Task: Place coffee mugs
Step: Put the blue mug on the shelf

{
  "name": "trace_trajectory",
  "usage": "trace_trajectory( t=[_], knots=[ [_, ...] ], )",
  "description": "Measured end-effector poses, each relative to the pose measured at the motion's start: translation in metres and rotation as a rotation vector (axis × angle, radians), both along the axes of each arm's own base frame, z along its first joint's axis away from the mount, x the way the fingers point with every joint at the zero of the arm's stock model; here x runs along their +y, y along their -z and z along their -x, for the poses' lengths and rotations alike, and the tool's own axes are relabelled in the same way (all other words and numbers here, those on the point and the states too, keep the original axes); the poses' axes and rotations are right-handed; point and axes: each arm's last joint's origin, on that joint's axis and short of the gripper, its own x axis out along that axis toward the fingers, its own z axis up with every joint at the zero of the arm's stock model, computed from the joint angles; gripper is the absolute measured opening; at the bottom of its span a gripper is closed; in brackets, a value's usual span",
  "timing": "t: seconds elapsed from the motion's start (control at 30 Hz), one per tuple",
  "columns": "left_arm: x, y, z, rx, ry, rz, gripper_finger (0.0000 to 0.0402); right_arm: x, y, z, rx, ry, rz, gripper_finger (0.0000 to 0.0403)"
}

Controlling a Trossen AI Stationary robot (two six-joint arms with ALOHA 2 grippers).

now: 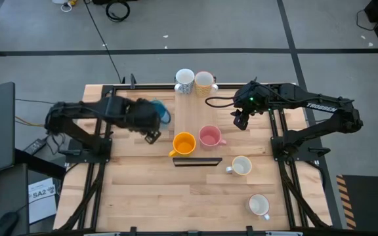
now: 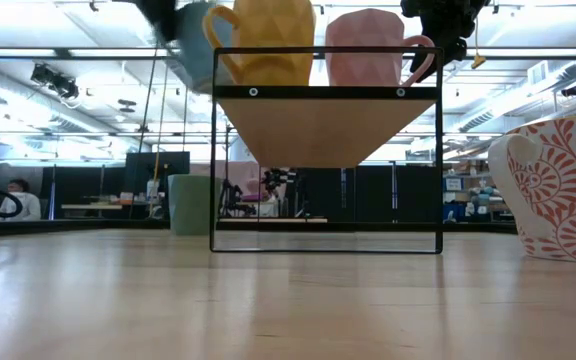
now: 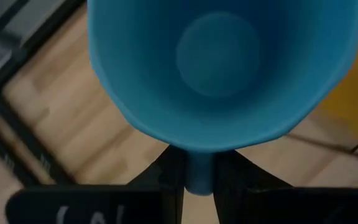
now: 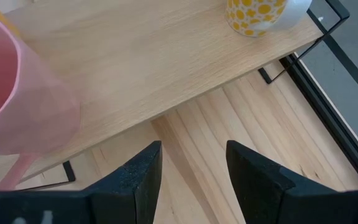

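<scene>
My left gripper (image 1: 152, 117) is shut on a blue mug (image 1: 161, 113), which it carries left of a raised wooden shelf (image 1: 195, 111). On the shelf stand an orange mug (image 1: 184, 143), a pink mug (image 1: 210, 136), a speckled white mug (image 1: 184, 80) and a yellow-dotted cream mug (image 1: 204, 82). My right gripper (image 1: 241, 122) hangs open and empty just right of the shelf, with the pink mug (image 4: 17, 93) close by. Two white mugs (image 1: 241, 166) (image 1: 259, 205) sit on the table. In the low view a grey-green mug (image 2: 193, 205) stands behind the shelf. My left gripper pinches the blue mug's handle (image 3: 197, 177) between its two fingers, coming steeply down from the table's left. The mug is lifted clear at shelf-top height (image 2: 193, 40). It is tipped so that its open mouth (image 3: 222, 56) faces back toward my wrist.
The shelf rests on a black wire frame (image 2: 326, 250) with open space beneath its board. The low view shows a red-patterned white mug (image 2: 558, 190) near its right edge. Bare board lies between the far pair of mugs and the near pair (image 1: 192, 111).
</scene>
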Motion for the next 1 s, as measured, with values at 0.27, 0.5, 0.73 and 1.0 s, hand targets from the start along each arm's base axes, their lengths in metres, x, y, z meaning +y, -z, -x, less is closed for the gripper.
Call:
trace_trajectory(
  t=[0.27,0.5,0.73,1.0],
  knots=[
    [0.024,-0.021,-0.02,-0.084,0.101,-0.055,0.0059,0.0,0.0,0.0,-0.001,0.001,0.0,0.0185],
    [0.028,-0.012,-0.048,-0.037,0.217,-0.051,0.0059,0.0,0.0,0.0,-0.001,0.001,0.0,0.0185],
    [0.027,0.004,-0.066,0.02,0.274,-0.02,0.0059,0.0,0.0,0.0,-0.001,0.0,0.0,0.0185],
    [0.021,0.012,-0.075,0.045,0.314,-0.016,0.0059,0.0,0.0,0.0,-0.001,0.001,0.0,0.0186]
  ],
)
